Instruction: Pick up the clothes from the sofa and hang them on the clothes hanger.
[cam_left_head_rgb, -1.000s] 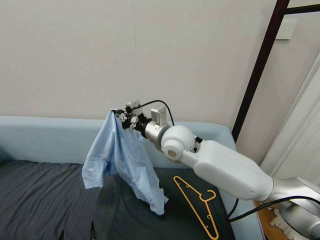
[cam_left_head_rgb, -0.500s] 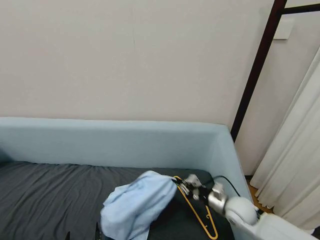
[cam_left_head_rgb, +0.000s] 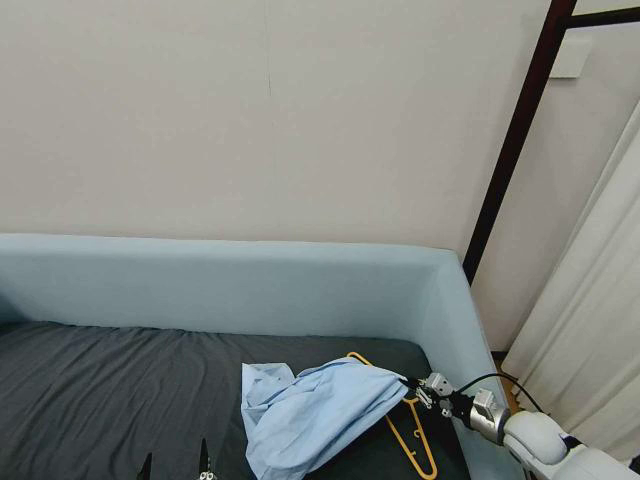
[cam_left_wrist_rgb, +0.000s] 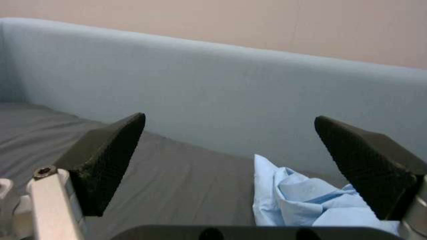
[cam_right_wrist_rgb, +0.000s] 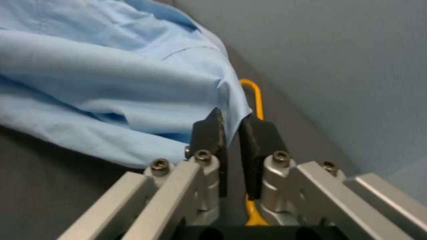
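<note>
A pale blue upholstered sofa with a smooth padded back and side wall carries a dark grey, softly wrinkled seat cover. On the cover, near the sofa's right end, a crumpled light blue fabric shirt lies in a loose heap. It covers the upper part of a thin yellow clothes hanger, whose hook and lower bar stick out beside it. The right gripper is low at the shirt's right edge; in the right wrist view its black fingers are pressed almost together on a fold of the shirt, with the hanger's yellow loop just beyond. The left gripper hangs over the seat cover well to the left, its ribbed black fingers spread wide with nothing between them. Behind the sofa's right end a dark, slanted rack pole stands against the plain cream wall, with a white pleated curtain beside it.
</note>
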